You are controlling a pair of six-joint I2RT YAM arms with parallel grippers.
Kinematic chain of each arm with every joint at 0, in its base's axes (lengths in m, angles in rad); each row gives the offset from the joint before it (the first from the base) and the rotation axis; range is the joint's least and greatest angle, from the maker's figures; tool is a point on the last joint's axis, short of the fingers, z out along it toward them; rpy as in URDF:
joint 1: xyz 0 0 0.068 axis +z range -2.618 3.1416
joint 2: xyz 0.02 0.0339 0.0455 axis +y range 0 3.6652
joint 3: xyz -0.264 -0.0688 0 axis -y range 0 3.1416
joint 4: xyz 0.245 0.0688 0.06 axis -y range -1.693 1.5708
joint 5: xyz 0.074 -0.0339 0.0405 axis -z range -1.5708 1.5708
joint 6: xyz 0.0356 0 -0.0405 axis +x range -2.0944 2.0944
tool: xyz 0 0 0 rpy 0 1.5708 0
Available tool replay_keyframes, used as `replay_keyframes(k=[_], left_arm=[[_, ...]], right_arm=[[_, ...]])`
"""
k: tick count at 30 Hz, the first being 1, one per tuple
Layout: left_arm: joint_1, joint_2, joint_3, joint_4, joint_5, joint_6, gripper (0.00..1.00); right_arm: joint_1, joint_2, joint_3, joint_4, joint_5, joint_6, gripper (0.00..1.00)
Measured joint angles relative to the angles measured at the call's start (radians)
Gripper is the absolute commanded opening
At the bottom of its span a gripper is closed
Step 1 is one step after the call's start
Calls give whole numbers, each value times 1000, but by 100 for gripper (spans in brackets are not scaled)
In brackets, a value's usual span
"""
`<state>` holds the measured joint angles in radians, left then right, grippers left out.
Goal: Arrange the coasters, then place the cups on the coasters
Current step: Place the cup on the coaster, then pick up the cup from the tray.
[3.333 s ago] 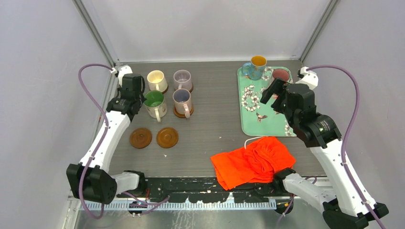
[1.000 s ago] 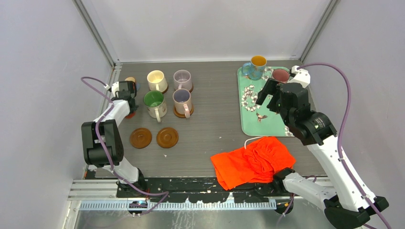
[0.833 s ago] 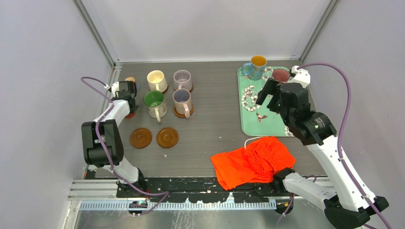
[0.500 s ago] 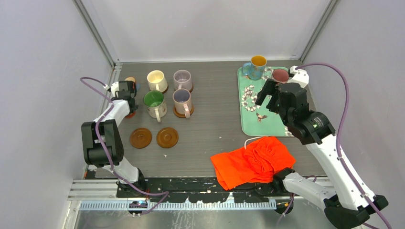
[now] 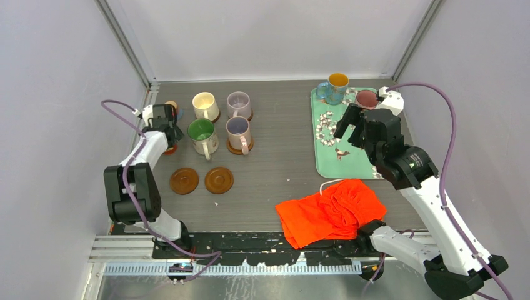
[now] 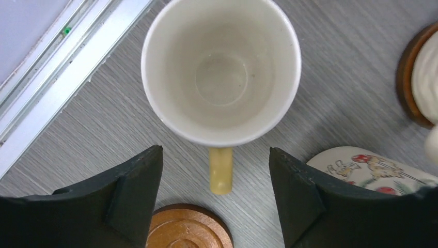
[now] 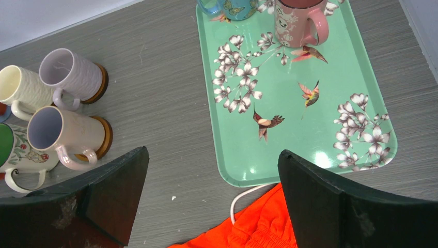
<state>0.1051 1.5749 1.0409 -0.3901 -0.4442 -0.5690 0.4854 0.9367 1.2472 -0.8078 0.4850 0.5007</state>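
While left gripper [image 6: 214,151] gapes, tiny cup [image 6: 221,67] upright, handle toward jaws.

Top camera overlooks all; wrist cameras face down, sharing the floral mug [image 7: 20,155].

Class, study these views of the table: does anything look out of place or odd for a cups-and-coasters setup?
Yes. A crumpled orange cloth lies at the near edge of the table, and a white cord loops out from under it beside the floral tray. Neither suits this setup. Nothing looks spilled or broken.
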Motion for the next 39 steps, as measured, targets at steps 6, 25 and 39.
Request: replay_keyframes(k=[6, 25, 39], left_arm=[[0, -84, 6, -27, 0, 0, 97], [-182, -276, 44, -132, 77, 57, 100], [-518, -301, 120, -205, 276, 182, 100]], right_arm=[[2, 2, 0, 0, 0, 0, 100], [5, 100, 0, -1, 33, 16, 100], [-6, 240, -20, 118, 120, 86, 100]])
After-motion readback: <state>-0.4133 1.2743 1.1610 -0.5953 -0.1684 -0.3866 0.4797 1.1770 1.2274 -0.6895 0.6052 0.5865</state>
